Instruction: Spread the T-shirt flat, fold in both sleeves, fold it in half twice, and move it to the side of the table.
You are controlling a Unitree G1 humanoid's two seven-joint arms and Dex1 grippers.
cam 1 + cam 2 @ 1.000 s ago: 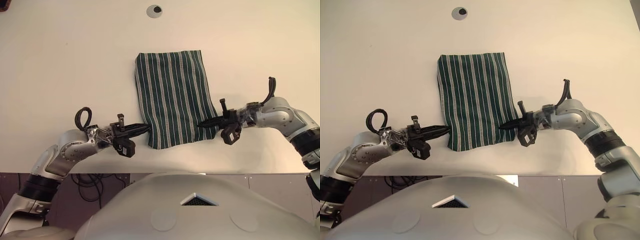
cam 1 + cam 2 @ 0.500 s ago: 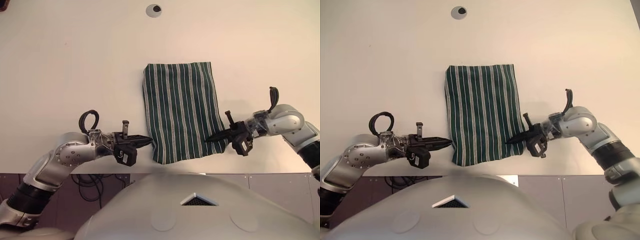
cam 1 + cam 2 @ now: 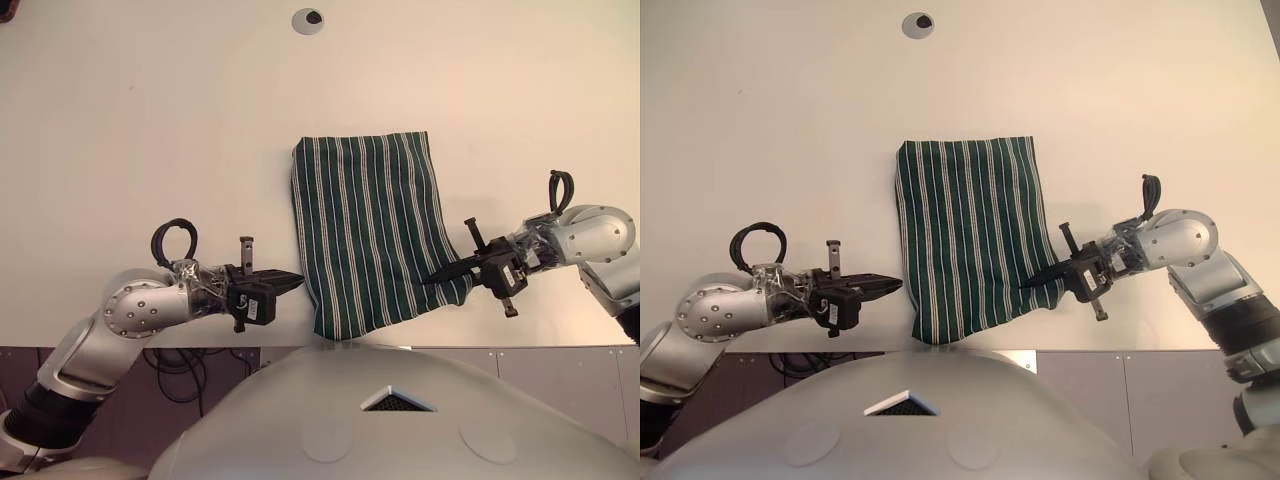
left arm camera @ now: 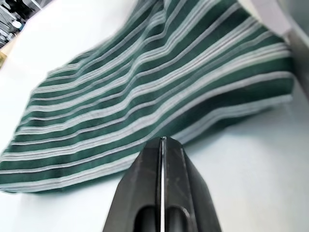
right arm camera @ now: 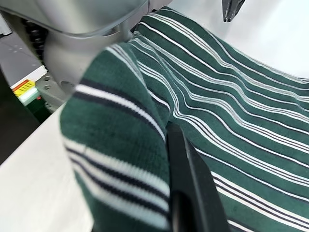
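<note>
The right tool [image 3: 447, 276] is hauling the folded T-shirt [image 3: 375, 230] outward to its own side and nearer the robot than it lay a second ago, and the whole cloth is skewing as it goes. The left tool [image 3: 290, 281] is sitting roughly where it was half a second ago.

The right tool is pinching the shirt's near corner: cloth is bunching over one finger in the right wrist view, and the rest of the striped panel is trailing away in front of it across the tabletop [image 3: 150, 130]. The left tool is closed on nothing, fingers pressed together, with the shirt's opposite long edge lying just ahead of its tips — whether it is touching, I cannot tell.

The risks are looking plain. Only one corner is being pulled, so the layers could slide apart and undo the folds, the far end lagging behind. The corner nearest the left tool is already reaching the tabletop's near edge — any further pull toward the robot could tip that end over. The bunched grip could also be holding only the top layers.
</note>
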